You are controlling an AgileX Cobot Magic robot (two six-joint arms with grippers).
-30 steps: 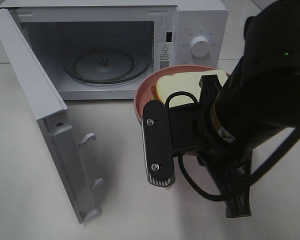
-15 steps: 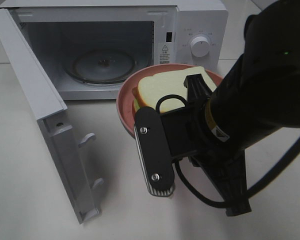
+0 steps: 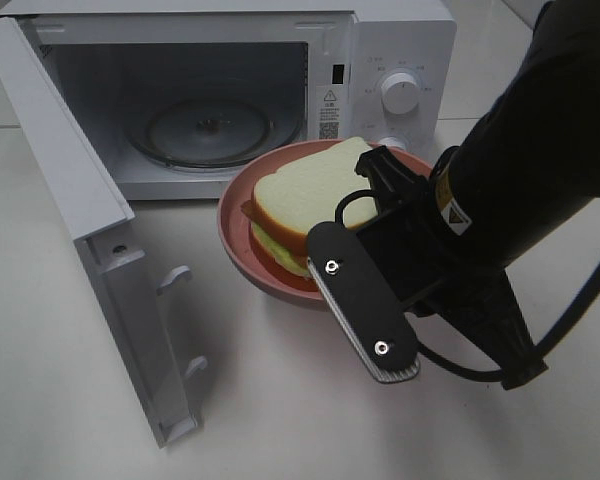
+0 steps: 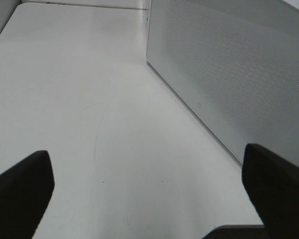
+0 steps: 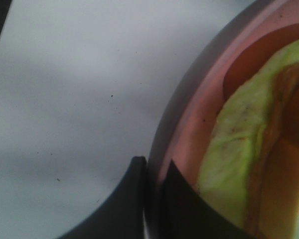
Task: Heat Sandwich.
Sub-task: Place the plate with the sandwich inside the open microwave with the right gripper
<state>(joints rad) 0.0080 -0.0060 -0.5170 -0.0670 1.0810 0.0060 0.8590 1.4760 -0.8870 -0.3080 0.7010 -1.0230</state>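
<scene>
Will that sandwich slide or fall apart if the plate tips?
The sandwich is thick bread, likely soft. It lies loose on the pink plate, so tilting may slide it. Its filling sticks out, so layers could shift.

Swung-out door [image 3: 80, 200] stands left of microwave [image 3: 400, 40] opening.

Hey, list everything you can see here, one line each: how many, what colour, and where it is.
microwave: one, white, at the back of the table
microwave door: one, white, swung open to the left
turntable: one, clear glass, inside the microwave
dial: one in full view, white, on the microwave's right panel
plate: one, pink, in front of the microwave opening
sandwich: one, white bread with green filling, on the plate
table: one, white, under everything
right hand: one, black, shut on the plate's rim
left hand: one, black, open over the table
</scene>
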